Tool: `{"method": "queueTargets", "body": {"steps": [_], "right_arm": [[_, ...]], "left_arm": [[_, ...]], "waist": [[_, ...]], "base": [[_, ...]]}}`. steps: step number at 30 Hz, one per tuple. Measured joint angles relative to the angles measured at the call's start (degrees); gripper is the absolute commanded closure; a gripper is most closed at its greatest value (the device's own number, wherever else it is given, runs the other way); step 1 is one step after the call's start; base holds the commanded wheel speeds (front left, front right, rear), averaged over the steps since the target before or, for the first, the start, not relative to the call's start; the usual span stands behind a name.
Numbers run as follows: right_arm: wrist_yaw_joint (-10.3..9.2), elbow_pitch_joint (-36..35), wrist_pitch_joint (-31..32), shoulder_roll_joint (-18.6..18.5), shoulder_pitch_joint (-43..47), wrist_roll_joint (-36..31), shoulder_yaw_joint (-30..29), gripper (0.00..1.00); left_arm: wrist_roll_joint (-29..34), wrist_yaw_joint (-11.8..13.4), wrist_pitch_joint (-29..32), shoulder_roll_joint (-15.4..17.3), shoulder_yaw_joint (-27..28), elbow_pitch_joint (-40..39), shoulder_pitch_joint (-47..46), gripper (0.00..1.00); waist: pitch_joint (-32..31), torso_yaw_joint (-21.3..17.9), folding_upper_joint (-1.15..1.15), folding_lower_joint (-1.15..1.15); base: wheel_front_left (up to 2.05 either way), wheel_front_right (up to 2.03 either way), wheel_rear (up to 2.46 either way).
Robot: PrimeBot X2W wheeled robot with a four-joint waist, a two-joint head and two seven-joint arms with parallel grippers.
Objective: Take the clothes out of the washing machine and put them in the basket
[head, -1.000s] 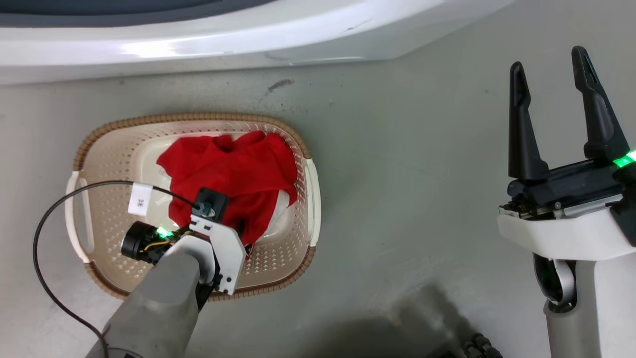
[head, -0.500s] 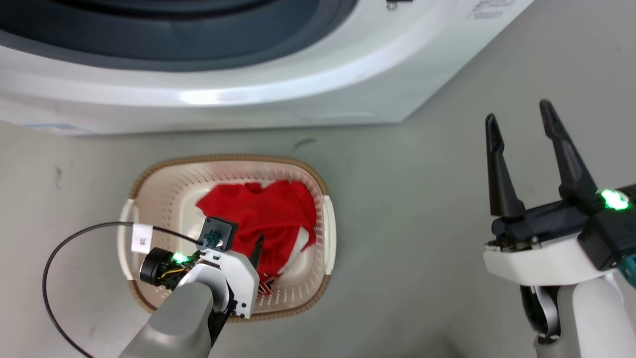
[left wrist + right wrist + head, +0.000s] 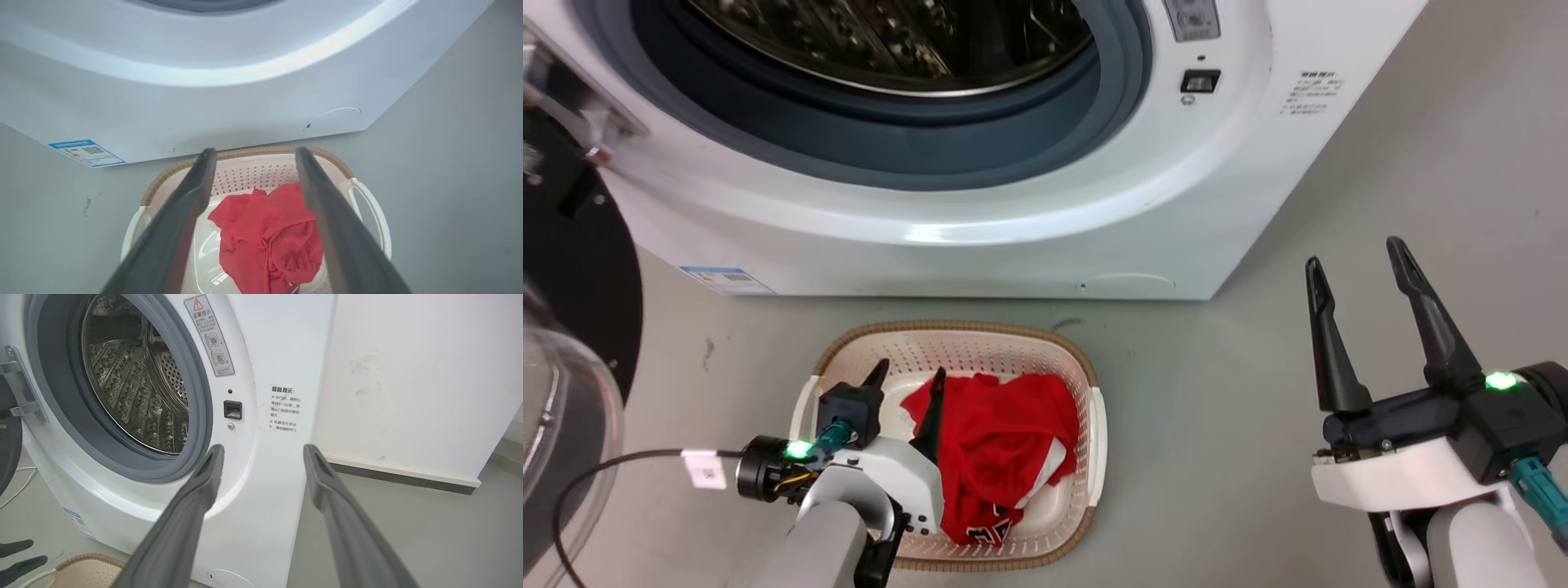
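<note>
washing machine front, right part: warning sticker, red triangle, heading 温馨提示 | further right: printed notice, same heading, small lines unclear | low left: blue label, illegible | cable tag: digits unclear

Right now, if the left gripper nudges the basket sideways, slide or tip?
Probably slides: the basket looks like thin perforated plastic on smooth floor, so likely light. Tipping seems unlikely: it sits low and wide, with the clothes lying inside. A rim push may flex the wall first.
</note>
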Motion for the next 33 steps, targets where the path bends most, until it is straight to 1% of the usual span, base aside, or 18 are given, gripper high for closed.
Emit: {"method": "queueTargets", "body": {"steps": [7, 11, 16, 17, 21, 25, 33], "right_arm": [[0.00, 0.6, 0.0, 0.0, 2.5, 0.2, 0.4, 0.00], [0.01, 0.8, 0.0, 0.0, 3.6, 0.4, 0.3, 0.00], [0.00, 1.1, 0.0, 0.0, 4.8, 0.6, 0.1, 0.00], [0.01, 1.2, 0.0, 0.0, 5.4, 1.0, 0.0, 0.00], [0.00, 1.4, 0.0, 0.0, 6.9, 1.1, -0.2, 0.00], [0.00, 1.7, 0.0, 0.0, 8.6, 1.4, -0.2, 0.00], [0.00, 2.4, 0.0, 0.0, 11.8, 1.8, -1.2, 0.00]], "left_arm": [[4.7, 2.4, 0.0, -1.5, 8.7, -13.4, 8.0, 0.00], [7.6, 3.0, 0.0, -2.9, 12.9, -19.9, 11.5, 0.00], [10.5, 3.1, 0.0, -5.1, 17.6, -26.1, 15.2, 0.00], [12.1, 3.0, 0.0, -6.1, 19.8, -29.1, 17.3, 0.00], [14.1, 2.7, 0.0, -7.2, 21.9, -31.9, 20.0, 0.00], [16.5, 2.7, 0.0, -7.6, 23.6, -34.7, 22.3, 0.00], [18.7, 2.5, 0.0, -8.7, 25.1, -38.4, 27.0, 0.00]], "waist": [[-5.0, 0.8, 0.00, 0.00], [-7.4, 1.0, 0.00, -0.01], [-10.0, 1.0, 0.00, 0.00], [-11.4, 0.9, 0.00, 0.00], [-13.3, 0.8, 0.00, 0.00], [-15.4, 0.6, 0.00, 0.00], [-19.2, 0.2, 0.00, 0.00]], "base": [[0.00, 0.00, 0.00], [0.00, 0.00, 0.00], [0.00, 0.00, 0.00], [0.00, 0.00, 0.00], [0.00, 0.00, 0.00], [0.00, 0.00, 0.00], [0.00, 0.00, 0.00]]}}
